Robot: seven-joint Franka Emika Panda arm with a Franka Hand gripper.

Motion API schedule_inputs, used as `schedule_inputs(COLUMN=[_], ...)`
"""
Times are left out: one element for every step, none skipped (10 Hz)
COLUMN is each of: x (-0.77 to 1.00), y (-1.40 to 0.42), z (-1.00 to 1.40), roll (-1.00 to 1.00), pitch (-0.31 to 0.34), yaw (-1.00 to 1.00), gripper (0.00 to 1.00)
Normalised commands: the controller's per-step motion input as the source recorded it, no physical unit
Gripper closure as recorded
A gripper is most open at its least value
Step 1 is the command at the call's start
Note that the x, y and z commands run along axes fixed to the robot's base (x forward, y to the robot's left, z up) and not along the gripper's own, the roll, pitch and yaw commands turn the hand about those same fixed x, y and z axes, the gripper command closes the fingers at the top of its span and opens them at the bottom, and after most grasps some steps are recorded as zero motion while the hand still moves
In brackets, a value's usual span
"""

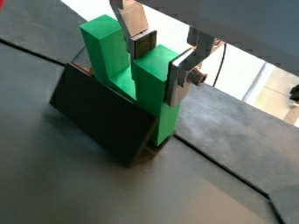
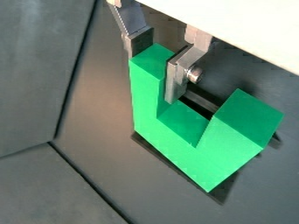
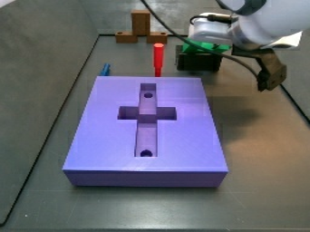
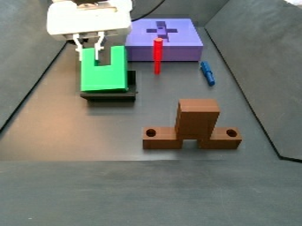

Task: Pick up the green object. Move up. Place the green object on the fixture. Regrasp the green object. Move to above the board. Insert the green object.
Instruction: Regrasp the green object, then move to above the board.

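The bright green U-shaped block (image 1: 117, 61) stands with its prongs up in the dark fixture (image 1: 100, 118). It also shows in a wrist view (image 2: 198, 131) and in both side views (image 3: 206, 48) (image 4: 104, 75). My gripper (image 1: 159, 77) is down over one prong, one finger on each side, and the prong's top fills the gap between the pads. It looks shut on that prong (image 2: 158, 74). The purple board (image 3: 182, 136) with its cross-shaped recess lies apart from the fixture (image 4: 115, 94). My gripper hangs over the block in both side views (image 3: 208, 41) (image 4: 91, 55).
A thin red peg (image 3: 158, 56) stands upright by the board's far edge (image 4: 157, 51). A brown wooden stand (image 4: 195, 125) sits on the dark floor, away from the fixture. A small blue piece (image 4: 207, 72) lies beside the board (image 4: 177, 46).
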Motion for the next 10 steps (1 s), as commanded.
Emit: schedule_inputs(x=[0.00, 0.00, 0.00, 0.00, 0.00, 0.00, 0.00, 0.00, 0.02, -0.01], y=[0.00, 0.00, 0.00, 0.00, 0.00, 0.00, 0.00, 0.00, -0.03, -0.02], z=[0.00, 0.00, 0.00, 0.00, 0.00, 0.00, 0.00, 1.40, 1.40, 1.40], roll=[0.00, 0.00, 0.00, 0.00, 0.00, 0.00, 0.00, 0.00, -0.05, -0.14], pitch=[0.000, 0.000, 0.000, 0.000, 0.000, 0.000, 0.000, 0.000, -0.046, -0.047], yaw=[0.00, 0.00, 0.00, 0.00, 0.00, 0.00, 0.00, 0.00, 0.03, 0.02], gripper=[1.00, 1.00, 1.00, 1.00, 1.00, 1.00, 1.00, 1.00, 1.00, 1.00])
